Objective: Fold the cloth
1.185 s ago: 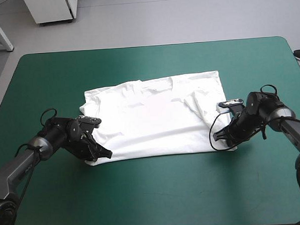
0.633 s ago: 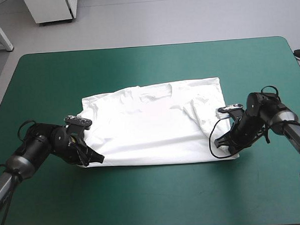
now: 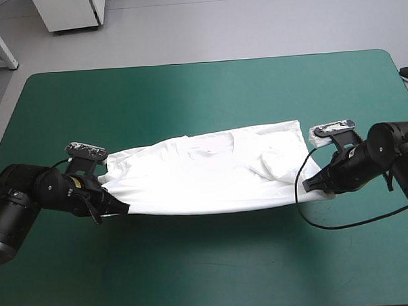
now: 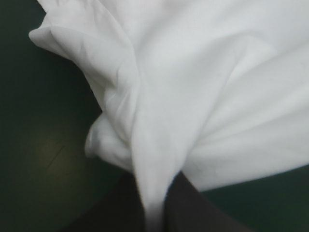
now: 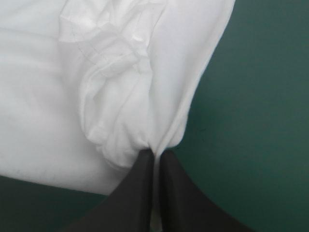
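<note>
High view: count is one T-shirt (image 3: pixel 211 173), two grippers, one table (image 3: pixel 187 86) with a teal-green cover. The T-shirt is white and lies across the middle of the table, about midway between the near edge and the far one, its long side running left to right. Its near edge is drawn into a long, slightly sagging line between the two grippers, with a dark shadow on the cover just under it. The far edge is wavy and rests on the cover. One short sleeve lies bunched on the body toward the right end. The left gripper (image 3: pixel 122 209) is at the near left corner of the T-shirt, and the right gripper (image 3: pixel 315 183) is at the near right corner. Both touch the fabric.

Left wrist view: one gripper, the left gripper (image 4: pixel 153 205), with two black fingers (image 4: pixel 120 205) all but pressed together and a narrow strip of white fabric pinched between them. Ahead of it the T-shirt (image 4: pixel 203 87) fans out in broad, smooth folds. One rounded fold hangs beside the left finger over the teal-green cover (image 4: pixel 43 145).

Right wrist view: one gripper, the right gripper (image 5: pixel 155 162), with two black fingers (image 5: pixel 140 186) nearly closed and pinching a gathered corner of the T-shirt (image 5: pixel 48 96). Just ahead of the tips the fabric is crumpled into a puckered wad with a stitched hem showing. Beyond that it runs flat and smooth. Bare cover (image 5: pixel 260 121) lies to the right of the hem.
</note>
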Controlling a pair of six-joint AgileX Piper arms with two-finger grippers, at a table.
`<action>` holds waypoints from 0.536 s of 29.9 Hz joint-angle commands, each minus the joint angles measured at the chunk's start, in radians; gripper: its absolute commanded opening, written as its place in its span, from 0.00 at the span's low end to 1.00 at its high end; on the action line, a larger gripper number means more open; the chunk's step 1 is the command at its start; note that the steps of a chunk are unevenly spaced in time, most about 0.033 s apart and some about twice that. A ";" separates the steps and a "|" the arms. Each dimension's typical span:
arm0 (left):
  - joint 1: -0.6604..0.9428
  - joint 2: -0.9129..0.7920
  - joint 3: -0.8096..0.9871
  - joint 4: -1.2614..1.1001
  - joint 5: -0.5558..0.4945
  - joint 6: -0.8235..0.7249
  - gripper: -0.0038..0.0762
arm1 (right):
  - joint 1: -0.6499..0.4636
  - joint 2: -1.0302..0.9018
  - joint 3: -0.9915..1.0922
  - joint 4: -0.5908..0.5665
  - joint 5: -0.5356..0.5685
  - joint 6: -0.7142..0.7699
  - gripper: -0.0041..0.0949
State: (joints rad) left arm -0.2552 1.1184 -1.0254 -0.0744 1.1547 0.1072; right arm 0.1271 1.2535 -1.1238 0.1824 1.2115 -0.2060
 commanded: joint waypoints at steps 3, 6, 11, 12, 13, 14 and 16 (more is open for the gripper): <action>-0.004 -0.019 -0.049 0.009 -0.102 -0.014 0.04 | -0.001 -0.015 -0.069 -0.004 -0.153 0.018 0.03; -0.004 0.000 -0.049 0.014 -0.179 -0.017 0.04 | -0.001 0.017 -0.104 -0.004 -0.238 0.020 0.03; -0.004 0.077 -0.049 0.063 -0.293 -0.032 0.04 | -0.001 0.113 -0.185 -0.004 -0.353 0.020 0.03; -0.004 0.095 -0.049 0.085 -0.325 -0.046 0.04 | -0.001 0.132 -0.200 -0.004 -0.370 0.020 0.03; -0.004 0.109 -0.049 0.101 -0.349 -0.057 0.04 | -0.001 0.156 -0.221 -0.004 -0.389 0.020 0.03; -0.004 0.126 -0.049 0.120 -0.379 -0.068 0.04 | -0.001 0.181 -0.242 -0.004 -0.415 0.020 0.03; -0.004 0.164 -0.053 0.152 -0.432 -0.074 0.04 | -0.001 0.233 -0.280 -0.009 -0.457 0.020 0.03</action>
State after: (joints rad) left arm -0.2552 1.2649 -1.0423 0.0296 0.8458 0.0591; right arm 0.1271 1.4619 -1.3223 0.1820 0.8641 -0.1878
